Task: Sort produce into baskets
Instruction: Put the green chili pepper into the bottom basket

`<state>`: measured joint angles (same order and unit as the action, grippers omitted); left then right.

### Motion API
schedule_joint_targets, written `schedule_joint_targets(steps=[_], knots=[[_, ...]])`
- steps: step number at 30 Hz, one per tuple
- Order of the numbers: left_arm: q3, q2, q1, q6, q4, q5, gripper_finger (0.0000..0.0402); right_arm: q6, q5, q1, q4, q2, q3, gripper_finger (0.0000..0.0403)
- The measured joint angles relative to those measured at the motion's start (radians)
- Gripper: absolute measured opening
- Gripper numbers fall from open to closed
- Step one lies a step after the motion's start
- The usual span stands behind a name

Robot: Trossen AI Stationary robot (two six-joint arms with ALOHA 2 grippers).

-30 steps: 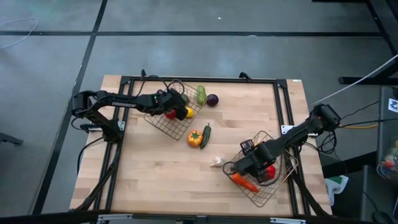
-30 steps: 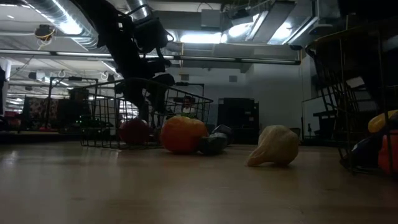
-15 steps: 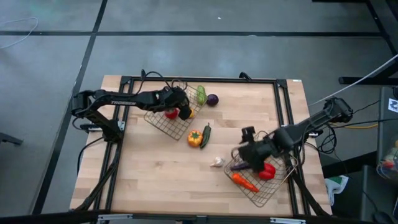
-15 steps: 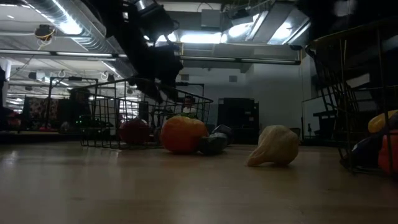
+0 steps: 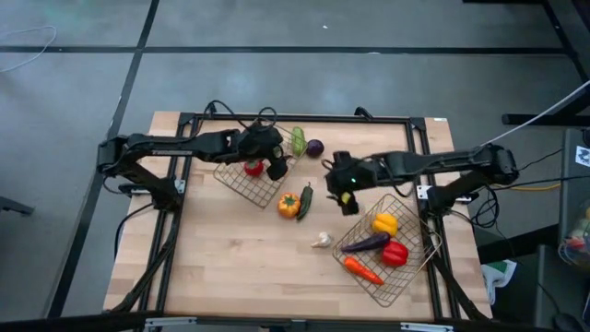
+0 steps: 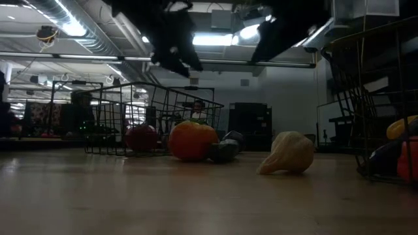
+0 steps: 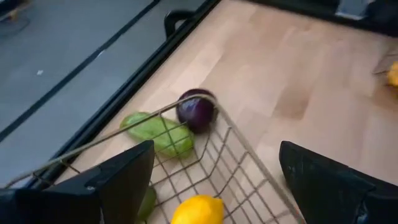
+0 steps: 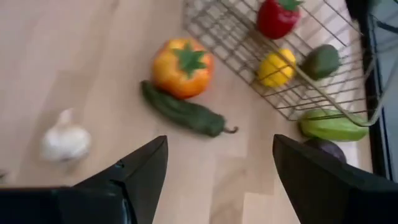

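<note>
Landmark: left basket [image 5: 251,175], far-left part of table [image 5: 240,267].
Loose produce: orange pepper [image 5: 289,205], green chili [image 5: 305,200], just beside basket's near corner; garlic [image 5: 321,241] farther toward right basket [image 5: 387,254].
Handling: likely light, stiff, smooth-skinned; pepper best gripped across its body.
Right gripper [image 5: 345,189]: empty, fingers wide, above table beside chili.
Left gripper [image 5: 275,164]: empty, fingers wide, over basket's far edge.

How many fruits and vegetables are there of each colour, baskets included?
Red: 2 (red piece, red pepper)
Yellow: 2 (lemon, yellow pepper)
Orange: 2 (orange pepper, carrot)
Green: 3 (avocado, pale green piece, dark green chili)
Purple: 2 (onion, aubergine)
White: 1 (garlic)
Total: 12
</note>
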<state>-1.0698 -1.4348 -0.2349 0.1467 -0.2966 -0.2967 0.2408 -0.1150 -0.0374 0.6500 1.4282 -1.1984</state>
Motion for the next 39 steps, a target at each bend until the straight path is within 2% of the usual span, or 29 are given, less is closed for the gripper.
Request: schedule_joint_targets(steps=[10,16,23,26,39], knots=[[0.000,0.156,0.081,0.032,-0.046,-0.001,0.0343,-0.116,0.005,0.132,-0.075,0.150,0.000,0.0287],[0.000,0.188,0.146,0.041,-0.139,-0.001,0.0343,0.062,0.079,0.150,-0.093,0.245,0.000,0.0287],[0.001,0.179,0.217,0.125,-0.215,-0.001,0.0343,0.265,0.148,0.141,-0.175,0.313,0.000,0.0287],[0.001,0.180,0.242,0.153,-0.221,-0.001,0.0343,0.300,0.179,0.142,-0.198,0.327,0.000,0.0287],[0.003,0.179,0.295,0.223,-0.217,-0.003,0.0343,0.371,0.179,0.143,-0.244,0.408,0.001,0.0287]])
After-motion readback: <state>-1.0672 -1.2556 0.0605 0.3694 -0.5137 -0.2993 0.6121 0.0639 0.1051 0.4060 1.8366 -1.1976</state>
